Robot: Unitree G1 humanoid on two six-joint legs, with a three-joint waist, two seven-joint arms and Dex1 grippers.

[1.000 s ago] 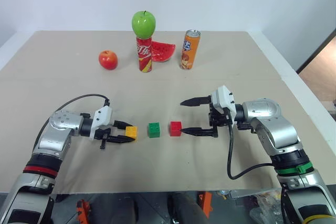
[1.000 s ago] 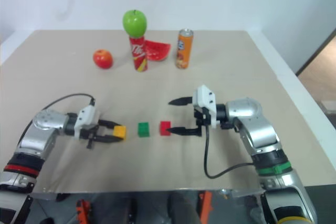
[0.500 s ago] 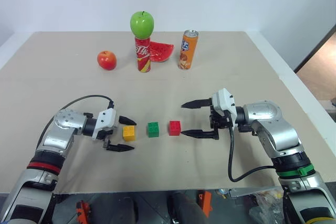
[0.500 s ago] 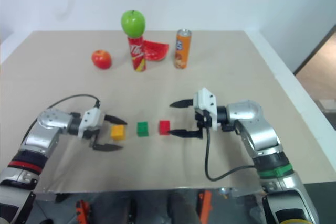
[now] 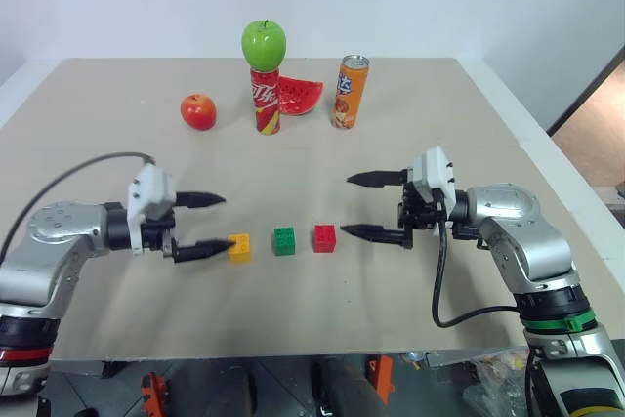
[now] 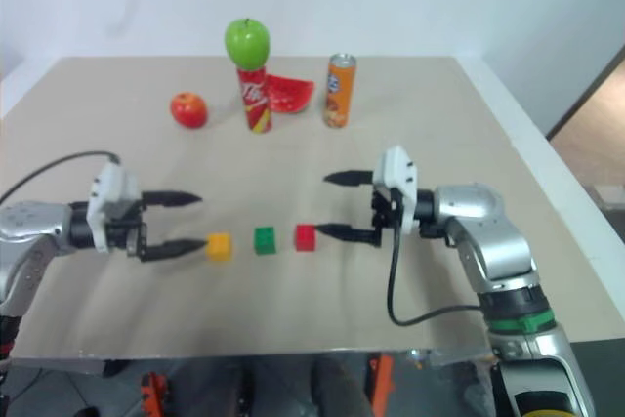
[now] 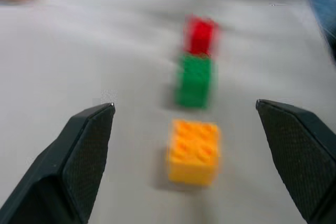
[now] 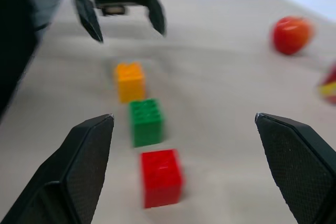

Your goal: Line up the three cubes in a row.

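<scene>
**Cubes in a row, both claws wide open and empty**

Left gripper (image 5: 201, 225) sits at the left of the table (image 5: 98, 144), fingers spread wide, nothing held. It points toward the yellow-orange cube (image 5: 239, 247); lower fingertip is just beside that cube, can't tell if it touches.

Yellow-orange cube, green cube (image 5: 284, 240) and red cube (image 5: 325, 237) lie on the table in a near-straight line, left to right, small gaps between them, none touching. Wrist views confirm the same order and spacing.

Right gripper (image 5: 357, 206) is just right of the red cube, fingers also spread wide, empty, lower fingertip near the cube but apart.

Back of table, left to right: red apple (image 5: 198, 111), red can (image 5: 266, 101) with green apple (image 5: 264, 45) on top, watermelon slice (image 5: 301, 97), orange can (image 5: 352, 93).
</scene>
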